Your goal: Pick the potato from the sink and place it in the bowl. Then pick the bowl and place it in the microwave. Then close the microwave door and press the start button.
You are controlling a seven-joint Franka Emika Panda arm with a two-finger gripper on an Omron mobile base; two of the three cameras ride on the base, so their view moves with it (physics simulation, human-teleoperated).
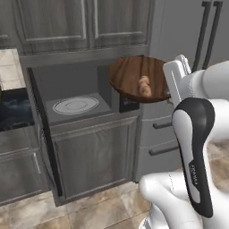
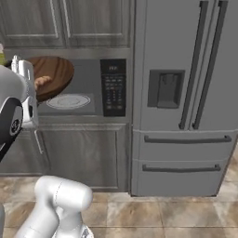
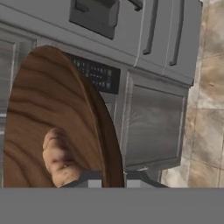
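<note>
Jaws grip the rim of the brown, wood-grained bowl (image 3: 39, 118); the tan, lumpy potato (image 3: 59, 159) lies inside.

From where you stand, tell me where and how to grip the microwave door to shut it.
Take the microwave door by its free outer edge, coming from the front. It stands swung fully open, edge-on, left of the cavity; its handle can't be made out here.

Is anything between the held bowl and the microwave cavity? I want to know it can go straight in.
Nothing visible blocks it. The microwave door is swung open, and inside the microwave lies just the flat glass turntable. The gripper holds the bowl by its rim, potato inside, in front of the opening.
</note>
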